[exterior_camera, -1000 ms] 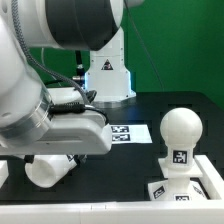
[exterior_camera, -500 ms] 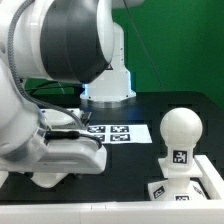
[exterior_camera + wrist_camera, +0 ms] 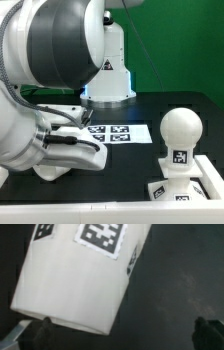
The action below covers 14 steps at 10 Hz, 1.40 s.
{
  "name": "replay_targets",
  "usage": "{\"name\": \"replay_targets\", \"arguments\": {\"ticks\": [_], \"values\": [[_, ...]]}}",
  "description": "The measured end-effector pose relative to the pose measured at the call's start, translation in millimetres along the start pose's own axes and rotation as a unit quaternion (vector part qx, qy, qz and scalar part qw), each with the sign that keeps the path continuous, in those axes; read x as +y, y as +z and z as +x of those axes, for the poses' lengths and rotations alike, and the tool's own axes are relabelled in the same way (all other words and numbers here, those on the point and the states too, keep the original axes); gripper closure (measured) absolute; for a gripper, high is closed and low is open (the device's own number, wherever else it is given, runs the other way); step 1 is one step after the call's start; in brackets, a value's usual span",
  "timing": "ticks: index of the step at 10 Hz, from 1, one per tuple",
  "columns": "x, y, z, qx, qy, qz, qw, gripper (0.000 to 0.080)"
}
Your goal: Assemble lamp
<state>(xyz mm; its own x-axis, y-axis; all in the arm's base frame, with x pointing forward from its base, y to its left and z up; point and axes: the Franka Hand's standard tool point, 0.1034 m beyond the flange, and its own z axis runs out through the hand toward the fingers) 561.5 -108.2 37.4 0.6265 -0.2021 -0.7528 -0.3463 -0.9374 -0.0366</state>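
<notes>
The lamp shade (image 3: 78, 277), a white tapered cup with black-and-white tags, lies on its side on the black table. Its wide rim is close to one dark fingertip (image 3: 42, 332); the other fingertip (image 3: 208, 334) stands far off over bare table. My gripper (image 3: 125, 336) is open wide and holds nothing. In the exterior view the hand (image 3: 70, 150) hangs low over the shade (image 3: 52, 171) at the left, hiding most of it. The round-headed bulb (image 3: 180, 128) stands upright in the blocky base (image 3: 190, 180) at the right.
The marker board (image 3: 112, 132) lies flat at the table's middle. A white robot pedestal (image 3: 108, 80) stands behind it before a green backdrop. The arm's bulk fills the exterior view's left. A white edge (image 3: 110, 212) runs along the front.
The arm has swung and its large joint now fills more of the exterior view's left. The hand has settled lower over the shade. The bulb and base have not moved.
</notes>
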Motion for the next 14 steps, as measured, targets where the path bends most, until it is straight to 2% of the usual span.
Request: {"name": "replay_targets", "arguments": {"ticks": [3, 4, 5, 8, 11, 13, 14], "values": [[0.4, 0.5, 0.1, 0.0, 0.0, 0.0, 1.0, 0.0101], [-0.6, 5.9, 0.1, -0.006, 0.018, 0.009, 1.0, 0.0101], [0.5, 18.1, 0.2, -0.021, 0.043, 0.023, 0.999, 0.0101], [1.4, 26.7, -2.6, -0.04, 0.083, 0.034, 0.995, 0.0101], [1.8, 26.6, -2.3, -0.04, 0.084, 0.033, 0.995, 0.0101], [1.9, 26.6, -2.3, -0.04, 0.084, 0.033, 0.995, 0.0356], [1.9, 26.6, -2.3, -0.04, 0.084, 0.033, 0.995, 0.0356]]}}
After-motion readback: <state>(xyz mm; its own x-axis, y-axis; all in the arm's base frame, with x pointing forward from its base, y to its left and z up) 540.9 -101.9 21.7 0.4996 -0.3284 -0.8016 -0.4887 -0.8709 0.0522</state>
